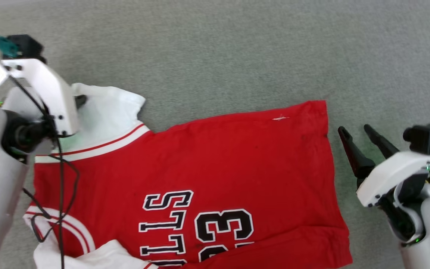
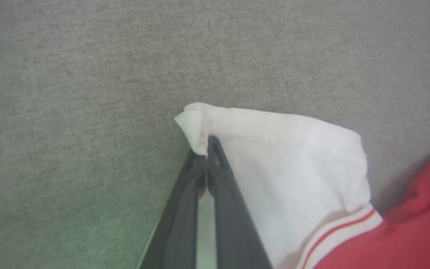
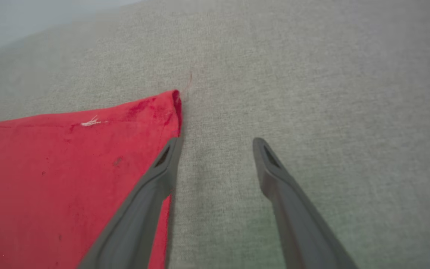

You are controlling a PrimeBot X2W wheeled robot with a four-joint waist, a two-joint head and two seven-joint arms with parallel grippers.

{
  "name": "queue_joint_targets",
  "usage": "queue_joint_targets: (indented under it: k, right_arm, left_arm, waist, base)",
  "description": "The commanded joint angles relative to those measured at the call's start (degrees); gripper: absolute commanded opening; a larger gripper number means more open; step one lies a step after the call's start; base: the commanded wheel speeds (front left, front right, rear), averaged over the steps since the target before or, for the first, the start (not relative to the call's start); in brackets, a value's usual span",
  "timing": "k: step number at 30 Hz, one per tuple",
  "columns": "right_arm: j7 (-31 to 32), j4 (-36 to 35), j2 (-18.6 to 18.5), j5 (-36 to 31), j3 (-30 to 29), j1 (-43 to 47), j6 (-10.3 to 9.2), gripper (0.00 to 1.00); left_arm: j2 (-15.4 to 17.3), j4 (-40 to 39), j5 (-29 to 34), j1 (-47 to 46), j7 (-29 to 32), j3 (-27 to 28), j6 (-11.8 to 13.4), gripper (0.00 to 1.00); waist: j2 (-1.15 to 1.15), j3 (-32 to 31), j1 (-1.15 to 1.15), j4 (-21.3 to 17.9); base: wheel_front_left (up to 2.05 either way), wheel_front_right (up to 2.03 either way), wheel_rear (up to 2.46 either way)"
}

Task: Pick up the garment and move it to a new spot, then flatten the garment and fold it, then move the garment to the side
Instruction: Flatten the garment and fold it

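I judge the task to be in its flattening stage. The garment [image 1: 218,168], a red jersey with dark white-outlined lettering [image 1: 200,224], lies spread face up from the centre of my head view toward 6 o'clock. Its collar end is at 9 o'clock and its hem at 3 o'clock. The body looks mostly smooth but a fold of cloth covers part of the number, so the folding and the move to the side are left to do. I cannot tell whether this is already its new spot. The white sleeve [image 1: 106,108] at 10 o'clock is rumpled. My left gripper [image 2: 206,157] is clamped together on that sleeve's outer corner [image 2: 194,123], probably to draw it out flat. My right gripper [image 1: 355,129] hovers at 3 o'clock just beside the hem, jaws apart and holding nothing. One finger overlaps the red edge in the wrist view, but I cannot tell if it touches. Beneath everything is a grey, felt-like surface [image 1: 237,48], bare toward 12 o'clock. A pale blurred band [image 3: 32,18] lies beyond its far edge. A small white thread [image 1: 280,118] sits near the hem.
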Motion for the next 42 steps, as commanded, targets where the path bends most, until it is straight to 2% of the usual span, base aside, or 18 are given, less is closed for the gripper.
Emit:
queue_joint_targets:
  k: [1,7,11,17,20,21,23,24,27,33,37,42]
  right_arm:
    - [1.74,0.31,-0.83,1.53,0.36,-1.57,-0.05,1.0]
    - [15.06,1.81,-7.4,6.92,3.81,-7.31,-0.05,1.0]
    - [22.05,3.32,-10.14,8.04,6.41,-11.45,-0.04,1.0]
    - [26.9,7.1,-11.94,8.48,11.47,-15.27,-0.05,1.0]
    - [29.57,10.53,-11.41,9.61,14.45,-14.77,-0.03,1.0]
    - [31.06,12.04,-11.43,9.94,15.44,-14.43,-0.03,0.8]
    - [33.13,14.18,-10.94,11.2,17.01,-13.48,-0.02,0.16]
    - [33.79,14.85,-10.85,11.65,17.63,-13.47,-0.01,0.0]
    - [31.91,15.07,-11.76,12.3,17.99,-15.23,0.0,0.0]
    - [24.52,12.81,-14.14,11.93,14.44,-18.62,-0.07,0.0]
    - [21.89,11.47,-14.2,10.6,12.64,-15.3,-0.07,0.0]
    - [19.93,8.82,-13.23,9.39,9.8,-8.31,-0.07,0.0]
  left_arm:
    - [-0.45,-0.08,0.49,0.62,-0.34,-0.39,-0.36,0.0]
    - [-1.84,-3.43,1.96,-1.47,-3.63,-1.25,-1.3,0.0]
    - [-2.39,-6.11,3.01,-2.21,-5.32,-1.62,-1.39,0.0]
    - [-2.54,-8.22,3.28,-1.34,-6.41,-1.81,-1.48,0.0]
    - [-2.53,-8.4,3.12,-0.76,-7.37,-1.62,-1.69,0.0]
    - [-2.5,-8.33,3.1,-0.62,-7.61,-1.53,-1.78,0.0]
    - [-2.57,-8.16,2.98,-0.18,-8.25,-1.47,-1.92,0.0]
    - [-2.57,-7.98,2.9,0.1,-8.49,-1.45,-1.91,0.0]
    - [-2.31,-7.35,2.75,0.56,-9.51,-1.23,-2.27,0.0]
    - [-1.64,-6.25,3.51,2.13,-13.55,-0.36,-2.14,0.0]
    - [-1.21,-6.29,2.64,5.2,-15.55,0.57,-1.8,0.0]
    - [0.01,-9.14,1.31,12.81,-18.74,2.23,-0.22,0.0]
  waist:
    - [0.0,-0.96,0.0,1.16]
    - [0.0,-2.19,0.0,4.84]
    - [0.0,-1.92,0.0,7.02]
    - [0.0,-0.2,0.0,9.07]
    - [0.0,0.35,0.0,9.5]
    - [0.0,0.44,0.0,9.6]
    - [0.0,0.47,0.0,9.72]
    - [0.0,0.36,0.0,9.74]
    - [0.0,-0.37,0.0,9.57]
    - [0.0,-3.92,0.0,9.65]
    - [0.0,-7.43,0.0,10.13]
    - [0.0,-11.68,0.0,10.98]
  base:
    - [0.0,0.0,0.0]
    - [0.0,0.0,0.0]
    - [0.0,0.0,0.0]
    - [0.0,0.0,0.0]
    - [0.0,0.0,0.0]
    - [0.0,0.0,0.0]
    - [0.0,0.0,0.0]
    - [0.0,0.0,0.0]
    - [0.0,0.0,0.0]
    - [0.0,0.0,0.0]
    - [0.0,0.0,0.0]
    - [0.0,0.0,0.0]
